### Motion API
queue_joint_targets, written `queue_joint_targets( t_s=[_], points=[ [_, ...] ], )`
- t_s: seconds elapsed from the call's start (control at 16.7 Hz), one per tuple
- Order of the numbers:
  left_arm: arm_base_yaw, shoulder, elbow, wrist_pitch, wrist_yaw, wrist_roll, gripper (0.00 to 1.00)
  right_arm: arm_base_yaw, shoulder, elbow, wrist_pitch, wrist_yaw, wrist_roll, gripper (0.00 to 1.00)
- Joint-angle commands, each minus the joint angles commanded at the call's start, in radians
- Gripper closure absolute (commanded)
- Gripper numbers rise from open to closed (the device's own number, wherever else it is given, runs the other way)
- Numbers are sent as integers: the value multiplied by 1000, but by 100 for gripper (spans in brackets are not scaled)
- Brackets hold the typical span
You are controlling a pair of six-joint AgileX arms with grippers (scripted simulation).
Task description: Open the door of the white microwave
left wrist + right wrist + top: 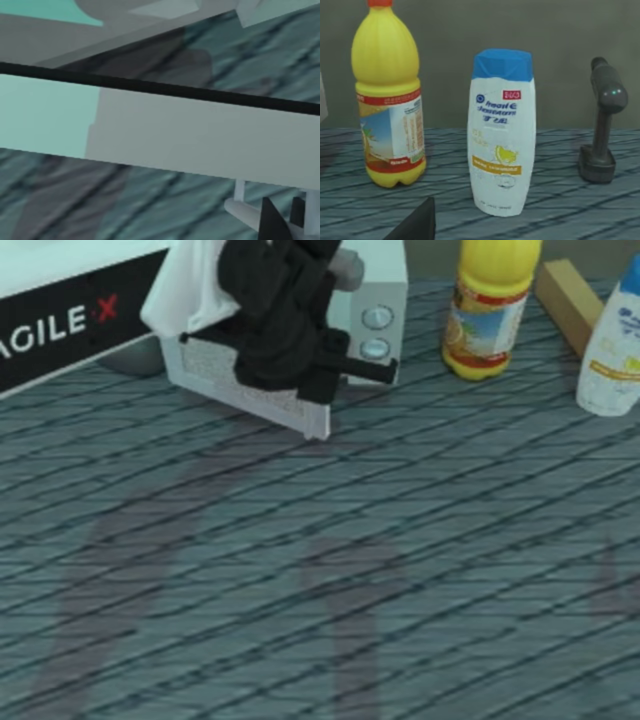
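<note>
The white microwave (375, 300) stands at the table's far edge, left of centre; its door (255, 390) hangs partly swung out; the left gripper (345, 375) sits at the door's free edge, finger state indeterminable; step in hand: swinging open; next, a wider outward arc; right arm parked out of top view.

Grey-blue tabletop (420, 570) of slanted plank-like strips with dark seams, crossed by faint brownish shadow bands. Behind it, in the right wrist view, a plain dull olive-grey wall (560, 30). Even, soft light, no hard shadows
</note>
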Motion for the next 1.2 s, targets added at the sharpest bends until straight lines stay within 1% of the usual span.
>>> queue_joint_targets(
  t_s=[0.36, 0.48, 0.84, 1.2],
  points=[
    [0, 0, 0, 0, 0, 0, 100, 0, 0, 0, 0, 0, 0, 0],
    [-6, 1, -5, 1, 8, -2, 100, 0, 0, 0, 0, 0, 0, 0],
    [24, -68, -92, 33, 57, 99, 100, 0, 0, 0, 0, 0, 0, 0],
    [25, -71, -95, 35, 59, 103, 100, 0, 0, 0, 0, 0, 0, 0]
  ],
)
